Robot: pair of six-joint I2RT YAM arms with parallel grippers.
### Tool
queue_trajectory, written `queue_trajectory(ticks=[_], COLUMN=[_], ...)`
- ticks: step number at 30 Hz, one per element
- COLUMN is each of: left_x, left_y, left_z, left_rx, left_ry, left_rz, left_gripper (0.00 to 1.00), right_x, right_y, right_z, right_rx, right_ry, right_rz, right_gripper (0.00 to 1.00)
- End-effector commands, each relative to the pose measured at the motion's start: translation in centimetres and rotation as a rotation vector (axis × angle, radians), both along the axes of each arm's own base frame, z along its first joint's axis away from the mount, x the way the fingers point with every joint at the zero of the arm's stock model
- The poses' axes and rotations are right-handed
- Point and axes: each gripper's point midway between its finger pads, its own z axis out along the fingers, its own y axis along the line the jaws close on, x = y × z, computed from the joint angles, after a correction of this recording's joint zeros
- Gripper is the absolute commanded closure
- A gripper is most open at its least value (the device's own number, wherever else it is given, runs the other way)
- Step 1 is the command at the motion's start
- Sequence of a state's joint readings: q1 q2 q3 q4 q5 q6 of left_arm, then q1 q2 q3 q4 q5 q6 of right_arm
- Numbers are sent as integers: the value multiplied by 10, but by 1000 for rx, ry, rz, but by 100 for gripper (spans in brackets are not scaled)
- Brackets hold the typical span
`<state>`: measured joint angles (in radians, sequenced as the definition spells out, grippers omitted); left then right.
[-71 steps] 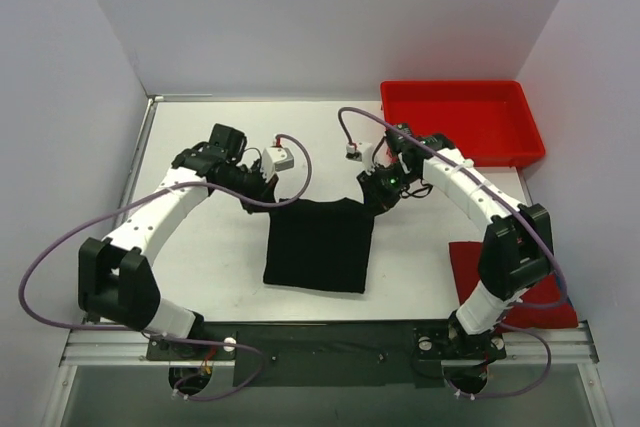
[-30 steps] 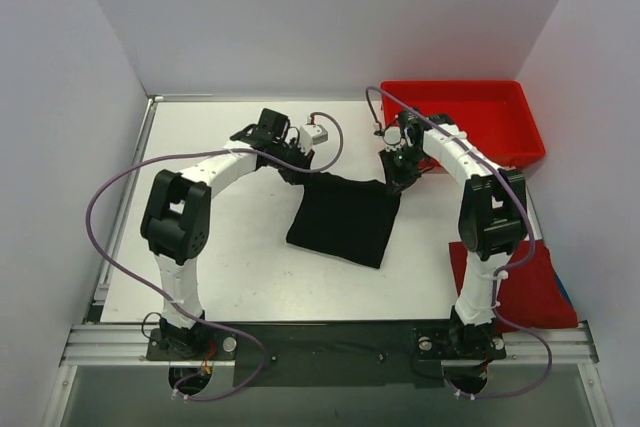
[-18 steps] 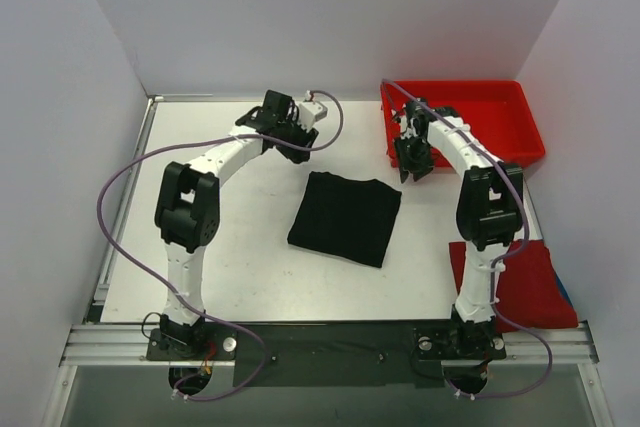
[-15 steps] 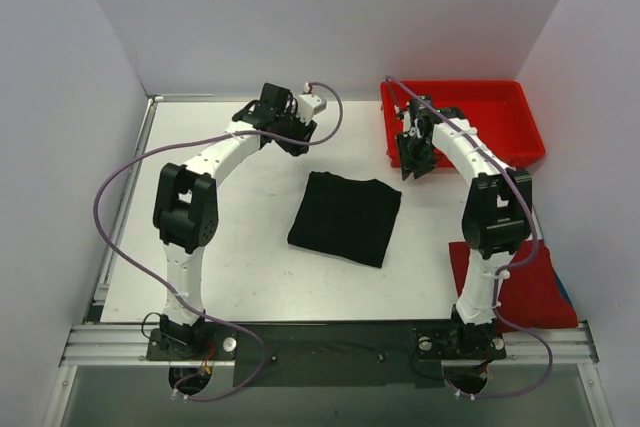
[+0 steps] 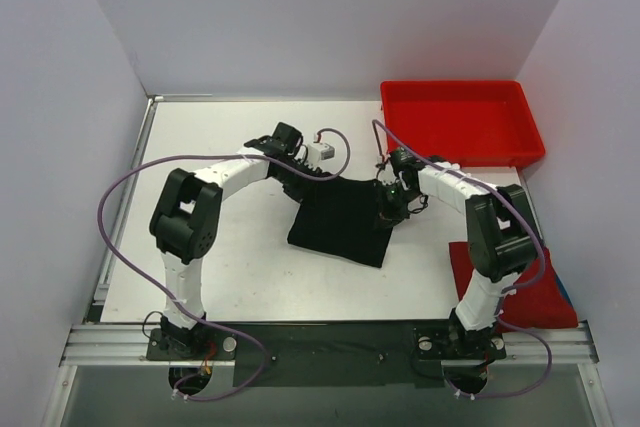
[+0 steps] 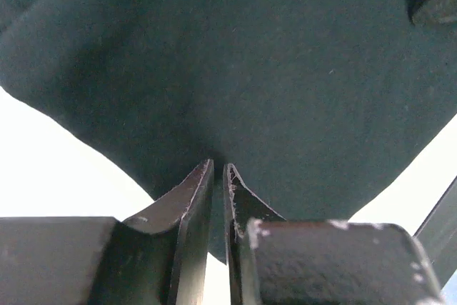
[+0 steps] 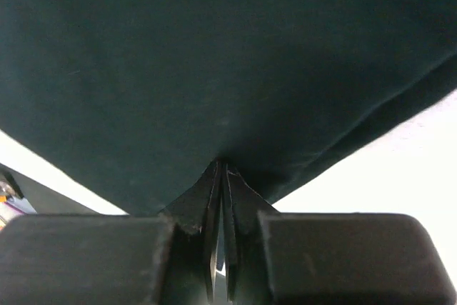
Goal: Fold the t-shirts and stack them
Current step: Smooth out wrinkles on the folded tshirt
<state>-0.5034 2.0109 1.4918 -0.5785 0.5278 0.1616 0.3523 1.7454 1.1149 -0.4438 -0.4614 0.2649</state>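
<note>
As left fingers (image 6: 187, 201) and right fingers (image 7: 196, 206) come down shut over it, black t-shirt (image 5: 340, 225), folded.

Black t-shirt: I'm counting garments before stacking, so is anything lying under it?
Nothing shows around the black t-shirt except white table. The left gripper and right gripper are shut over it. Whatever lies beneath its middle is covered.

Top view bright, even, soft shadows. Wrist views: black t-shirt (image 6: 235, 55) murky, table (image 6: 43, 148) blown white, near fingers (image 6: 187, 201) blurred.

black t-shirt (image 5: 340, 222) — folded, centre | red t-shirt (image 5: 545, 299) — lying near-right
</note>
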Motion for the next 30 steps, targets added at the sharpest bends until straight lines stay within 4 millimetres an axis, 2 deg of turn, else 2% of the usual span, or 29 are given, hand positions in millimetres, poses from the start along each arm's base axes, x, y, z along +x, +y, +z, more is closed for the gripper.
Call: queue_trajectory(ticks=[1,3,4,5,6,7,8,10,11,12,13,14,15,16,17,18,19,22,26,27,29,30], left_x=[15,15,17,14,17,11,9,-14,-26,-45,-55,-72,-80,-82,-80,-78,-75,-71,-83,-89,-99,-102], left_y=[5,7,6,6,4,5,2,1,3,2,3,2,5,2,3,5,5,9,16,22,29,34], left_z=[0,-2,5,8,21,26,40,56,59,63,61,58,47,46,35,27,20,-4,-32,-40,-43,-43], left_rx=[-14,-2,-6,2,-10,1,-18,-44,-49,-83,-92,-113,-112,-122,-121,-103,-98,-53,15,39,53,68], left_ry=[-39,-50,-65,-66,-91,-83,-97,-72,-49,-18,16,64,89,99,89,91,80,76,83,97,96,96], left_rz=[47,38,33,16,3,-17,-30,-83,-92,-116,-116,-116,-109,-90,-76,-50,-39,-20,-46,-47,-59,-65], left_gripper=[79,79,79,78,78,76,76,74,73,73,72,72,71,71,71,71,71,71,71,71,71,71], right_x=[8,13,12,19,18,21,23,16,11,3,-4,-21,-23,-42,-44,-54,-55,-59,-76,-80,-93,-93], right_y=[-27,-37,-43,-43,-45,-44,-44,-39,-31,-26,-13,1,10,21,28,28,27,5,-27,-35,-50,-55], right_z=[-22,-23,-21,-13,-8,3,10,27,40,40,48,44,45,37,33,22,15,-12,-42,-45,-49,-43], right_rx=[-46,-84,-115,-117,-128,-132,-138,-135,-119,-111,-87,-44,-3,57,95,98,91,-27,-125,-153,-188,-187], right_ry=[57,54,53,28,21,-3,-30,-71,-112,-115,-146,-115,-124,-59,-56,-11,-3,20,121,130,147,131], right_rz=[-159,-158,-138,-126,-109,-101,-90,-58,-27,-2,38,78,86,99,97,76,63,2,-93,-121,-157,-176], right_gripper=[100,100,100,100,100,100,100,100,100,100,100,100,100,100,100,100,100,100,100,100,100,100])
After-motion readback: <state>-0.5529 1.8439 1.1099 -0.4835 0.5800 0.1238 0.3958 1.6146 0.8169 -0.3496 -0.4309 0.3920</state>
